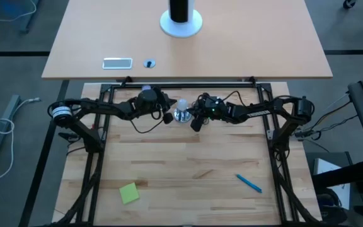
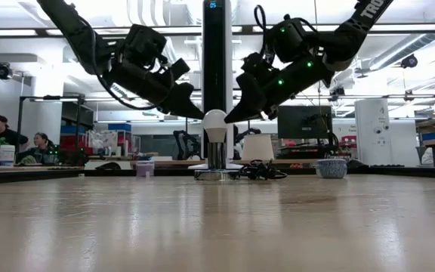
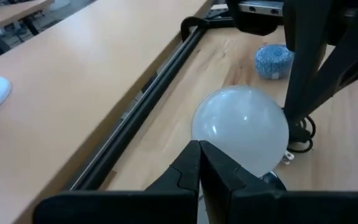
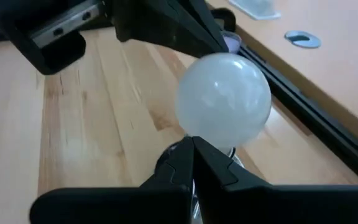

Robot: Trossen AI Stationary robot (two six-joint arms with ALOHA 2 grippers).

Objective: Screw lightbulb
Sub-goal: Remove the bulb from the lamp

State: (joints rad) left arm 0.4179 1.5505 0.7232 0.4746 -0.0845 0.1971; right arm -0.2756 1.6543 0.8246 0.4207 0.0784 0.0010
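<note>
The white frosted lightbulb stands upright, its base down in the shiny socket on the far middle of the table; it also shows in the high view. My left gripper is shut and slants down at the bulb's left side. My right gripper is shut and slants down at the bulb's right side. Each wrist view shows its own shut fingertips right at the bulb's round glass. My left gripper has its shut fingertips against the left side of the bulb's round glass, slanting down from the table's left; whether they truly touch, I cannot tell. My right gripper has its shut fingertips at the lower right side of the glass, slanting down from the right; the touch is not certain either. The bulb stays upright in the socket.
A black cord lies right of the socket. A small blue cap lies near the far frame rail. A yellow note and a blue pen lie near the front. A second table stands behind.
</note>
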